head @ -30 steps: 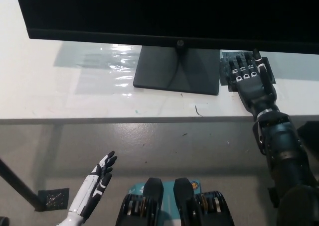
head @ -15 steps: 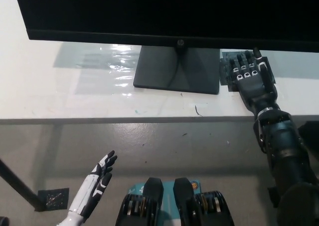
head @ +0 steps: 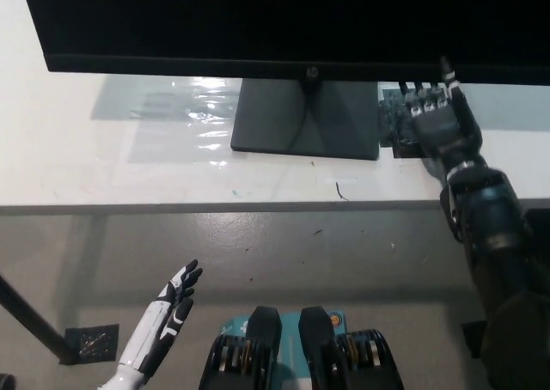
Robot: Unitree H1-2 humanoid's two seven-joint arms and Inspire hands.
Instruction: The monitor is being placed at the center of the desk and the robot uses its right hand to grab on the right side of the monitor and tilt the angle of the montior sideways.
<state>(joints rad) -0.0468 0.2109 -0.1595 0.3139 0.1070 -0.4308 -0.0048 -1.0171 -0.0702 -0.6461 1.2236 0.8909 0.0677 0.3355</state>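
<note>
A black monitor [head: 284, 21] with a dark screen fills the top of the head view, standing on a dark square base [head: 305, 119] on the white desk [head: 129, 175]. My black right hand [head: 436, 119] reaches up under the screen's lower edge, right of the base, with its fingers apart and their tips hidden behind the bezel. It holds nothing that I can see. My white left hand [head: 163, 326] rests open low at the left, below the desk's front edge.
A dark tag mat [head: 400, 119] lies on the desk beneath my right hand. Another tag sheet [head: 90, 343] lies on the grey floor at lower left, next to a dark desk leg [head: 30, 326].
My right hand has moved forward and up, so its fingertips now slip under the monitor's lower edge. The left hand has stayed still.
</note>
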